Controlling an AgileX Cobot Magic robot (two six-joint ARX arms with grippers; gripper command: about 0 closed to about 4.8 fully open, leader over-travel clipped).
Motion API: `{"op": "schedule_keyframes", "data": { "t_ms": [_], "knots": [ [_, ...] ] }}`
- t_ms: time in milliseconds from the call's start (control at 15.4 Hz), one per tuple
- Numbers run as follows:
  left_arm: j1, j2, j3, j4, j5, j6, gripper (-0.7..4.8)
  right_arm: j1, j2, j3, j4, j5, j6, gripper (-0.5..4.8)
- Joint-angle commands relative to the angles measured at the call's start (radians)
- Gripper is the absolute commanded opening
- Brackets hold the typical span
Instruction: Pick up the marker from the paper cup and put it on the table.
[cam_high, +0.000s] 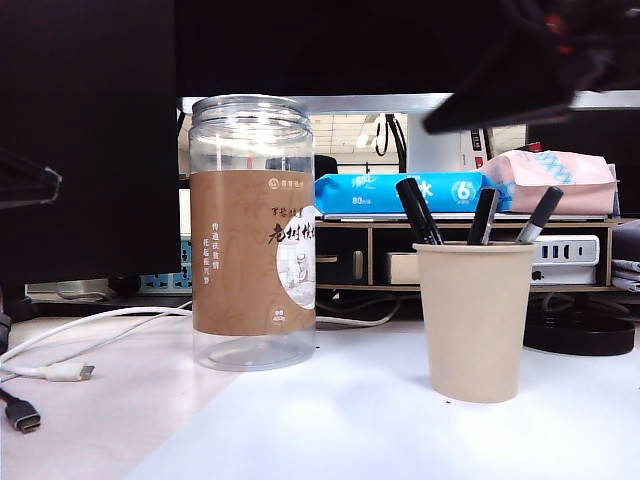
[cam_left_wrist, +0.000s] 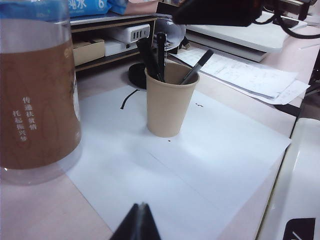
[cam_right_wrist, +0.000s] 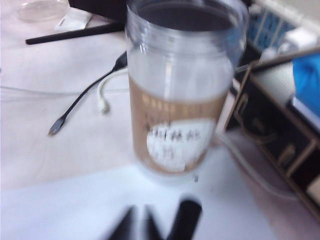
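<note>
White table (cam_high: 380, 440), smooth and flat, with a white paper sheet (cam_left_wrist: 200, 160) spread over part of it. Behind, across the middle of the exterior frame: dark wooden shelf unit (cam_high: 370, 255), with a blue wipes pack (cam_high: 400, 192) and a pink pack (cam_high: 550, 180) on top. Lower left: white cable (cam_high: 60, 370) and black cable (cam_high: 20, 412) lying loose.

Centre right: beige paper cup (cam_high: 475, 320), plain, tapered, upright. Inside it, the marker (cam_high: 415, 208): black, slim, leaning toward the left rim, tallest of the lot; barrel print not legible.

Count: one cup; three pens in it, namely the marker plus two other markers (cam_high: 485, 215); one clear jar (cam_high: 253, 230) with brown label, left of the cup and well apart.

Left gripper (cam_left_wrist: 140, 222) well above the table, fingers pressed together, holding nothing. Right gripper (cam_high: 445, 120) blurred at upper right, above the cup, apart from the markers; finger spacing cannot be told.
</note>
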Motion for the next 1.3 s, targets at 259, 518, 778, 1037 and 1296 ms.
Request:
{"op": "schedule_keyframes", "data": {
  "t_ms": [259, 518, 778, 1037, 1296],
  "knots": [
    [-0.001, 0.0, -0.001, -0.01, 0.009, 0.003, -0.04, 0.089, 0.042, 0.005, 0.091, 0.188, 0.004, 1.18],
    [-0.001, 0.0, -0.001, -0.01, 0.01, 0.003, -0.04, 0.099, 0.058, 0.038, 0.101, 0.245, 0.002, 1.28],
    [-0.001, 0.0, -0.001, -0.01, 0.009, 0.003, -0.04, 0.099, 0.093, 0.084, 0.05, 0.307, 0.002, 1.37],
    [-0.001, 0.0, -0.001, -0.01, 0.009, 0.003, -0.04, 0.099, 0.1, 0.117, -0.04, 0.303, 0.01, 1.41],
    [-0.001, 0.0, -0.001, -0.01, 0.009, 0.003, -0.04, 0.101, 0.105, 0.117, -0.058, 0.302, 0.016, 1.41]
  ]
}}
